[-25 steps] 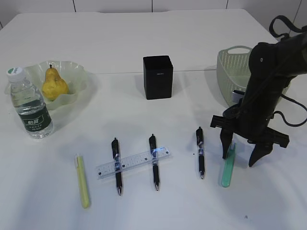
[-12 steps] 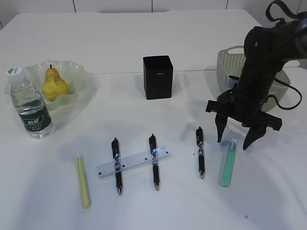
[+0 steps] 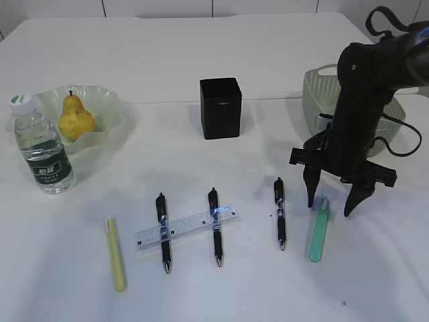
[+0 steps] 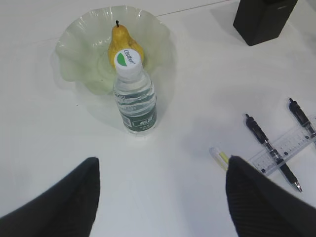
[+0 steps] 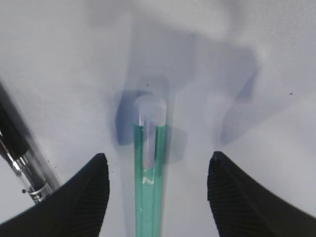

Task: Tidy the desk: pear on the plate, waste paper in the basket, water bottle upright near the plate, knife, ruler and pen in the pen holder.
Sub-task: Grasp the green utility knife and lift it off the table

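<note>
Right end effector (image 3: 332,201) poised tips-down over the capped end of the green knife (image 3: 319,229), jaws spread wide on either side of it, gripping nothing; fingertips (image 5: 81,197) flank the knife (image 5: 150,173) without contact in the right wrist view. Hard to tell there whether the tips meet the table (image 3: 268,288). Lower part of the knife cut off by the frame edge in that view; beside it only a sliver of a black pen (image 5: 17,148).

Left end effector (image 4: 160,197) out of sight in the exterior view; seen only as two dark fingertips (image 4: 74,197) at the bottom of the left wrist view, spread wide and empty, high above the table.

Pear (image 3: 75,119) lying in the plate (image 3: 110,107). Water bottle (image 3: 41,147) upright just in front of the plate's left side, hiding part of its rim. Pen holder (image 3: 220,107) standing at table centre, its interior not visible from this angle. Basket (image 3: 318,90) at the right rear, largely blocked by the right arm; waste paper (image 3: 324,122) not visible.

Ruler (image 3: 186,228) lying slantwise across two black pens (image 3: 163,231), with a third black pen (image 3: 279,213) further right, near the knife. Yellow knife (image 3: 115,251) at the left front, apart from the rest.
</note>
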